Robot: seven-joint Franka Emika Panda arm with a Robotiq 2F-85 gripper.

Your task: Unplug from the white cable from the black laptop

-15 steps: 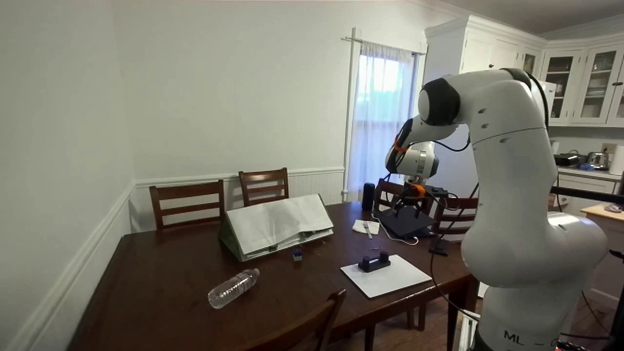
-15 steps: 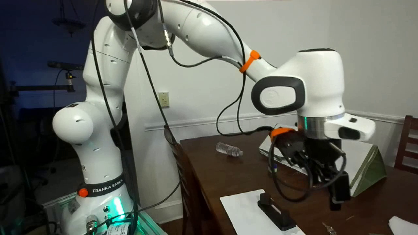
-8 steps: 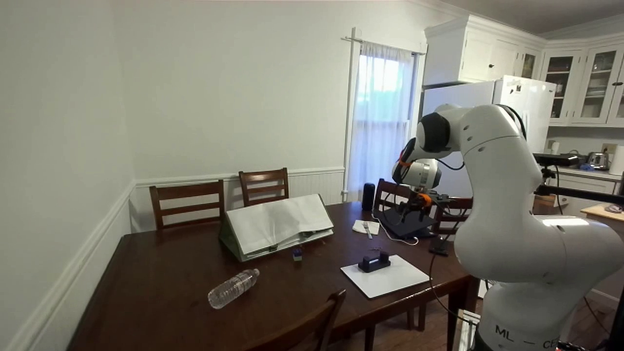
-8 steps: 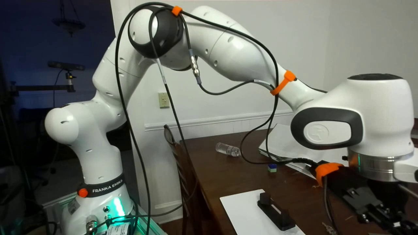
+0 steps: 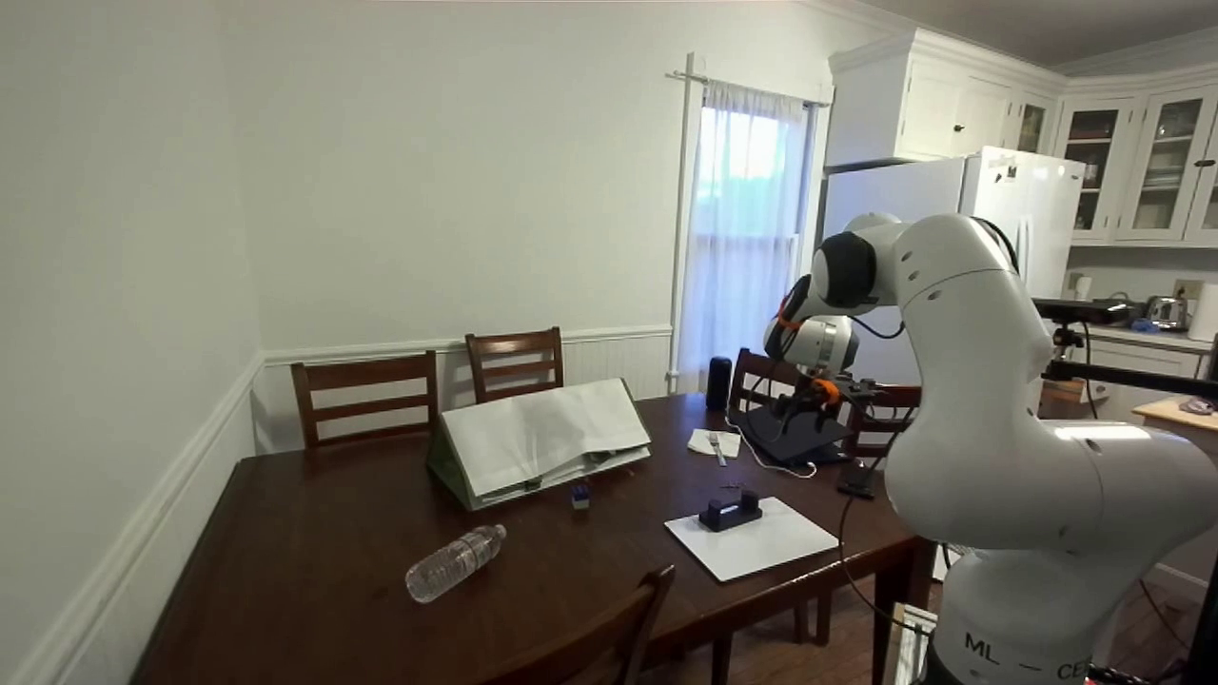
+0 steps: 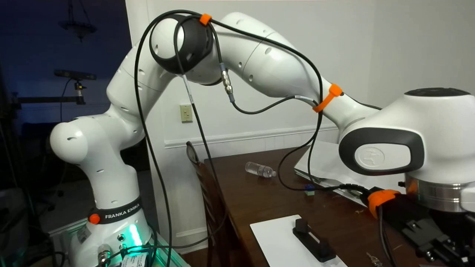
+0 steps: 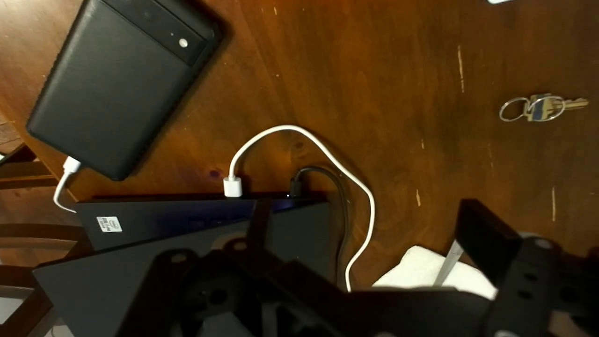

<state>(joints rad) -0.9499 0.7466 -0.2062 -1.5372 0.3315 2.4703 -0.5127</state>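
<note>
One step in hand, probably the approach, with gripper spread, pinching nothing. Next: line up on the white cable's plug, grip, pull straight from the black laptop, lower left of the wrist view. Thin, near-black, with a pale sticker at left.

A clear bottle lies on its side on the table — a small cube sits near it. In the wrist view, a phone lies well apart from a key.
</note>
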